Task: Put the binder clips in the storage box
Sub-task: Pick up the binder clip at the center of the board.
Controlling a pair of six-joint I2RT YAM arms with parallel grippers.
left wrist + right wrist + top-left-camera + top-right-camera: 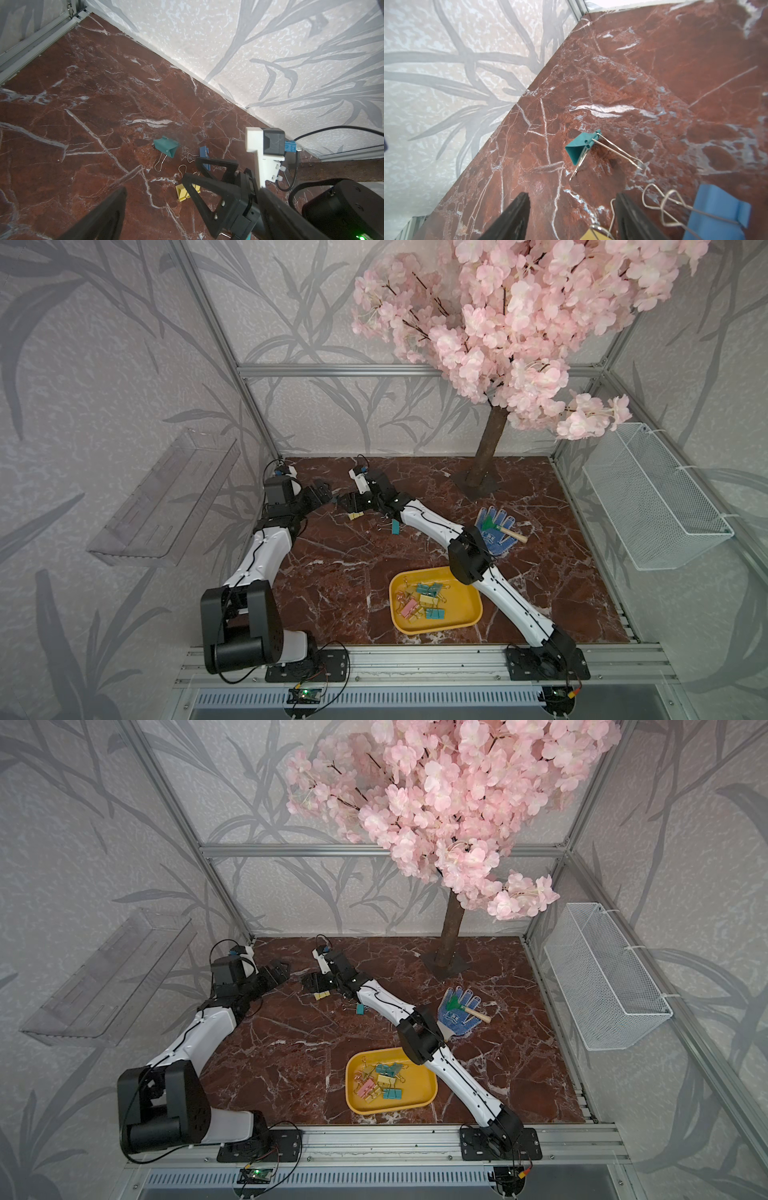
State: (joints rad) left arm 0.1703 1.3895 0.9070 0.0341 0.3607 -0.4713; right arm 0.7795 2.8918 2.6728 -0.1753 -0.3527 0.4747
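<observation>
Four binder clips (166, 148) lying loose, right gripper (572, 195) straddling the yellow clip (181, 193), jaws parted, left gripper (323, 492) hanging spread wide.

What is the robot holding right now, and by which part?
Nothing, it seems. The left fingers stand open and empty; the right fingers straddle a yellow binder clip on the table, a gap showing beside it.

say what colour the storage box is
Yellow; the storage box shows best in a top view.
</observation>
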